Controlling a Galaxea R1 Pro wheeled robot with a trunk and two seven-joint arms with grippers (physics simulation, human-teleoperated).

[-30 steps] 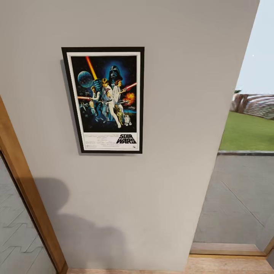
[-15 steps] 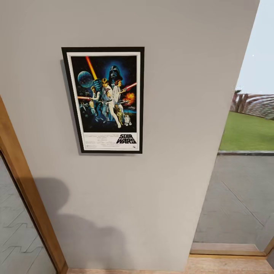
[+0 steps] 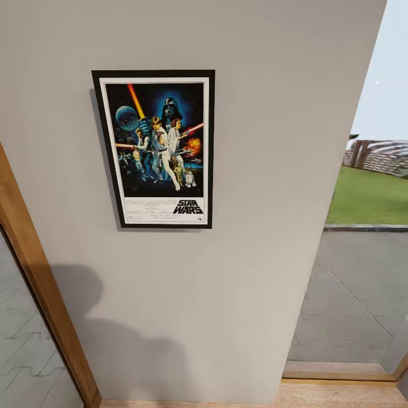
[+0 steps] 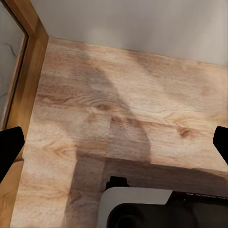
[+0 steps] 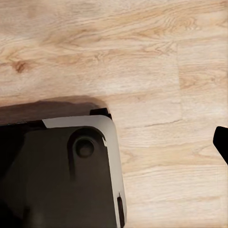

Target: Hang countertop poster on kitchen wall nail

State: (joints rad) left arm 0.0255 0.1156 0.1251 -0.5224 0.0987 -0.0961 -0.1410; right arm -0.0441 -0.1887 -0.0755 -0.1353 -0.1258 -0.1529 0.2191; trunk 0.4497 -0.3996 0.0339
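The poster [image 3: 158,148] hangs flat and upright on a grey wall [image 3: 266,170] in the head view, with its black frame, white border and "STAR WARS" title showing. No gripper touches it. My left gripper [image 4: 114,147] points down at the wooden floor, its black fingertips [image 4: 9,147] far apart at the picture's two sides, open and empty. My right gripper [image 5: 114,142] also faces the floor; one black fingertip [image 5: 221,142] shows at the edge, spread wide. The kitchen countertop is out of view.
A wooden door frame [image 3: 39,277] with glass runs along the wall's left. Right of the wall, an opening [image 3: 351,283] looks onto pavement and grass. My robot base [image 5: 61,171] stands on the wooden floor [image 4: 128,104] close to the wall.
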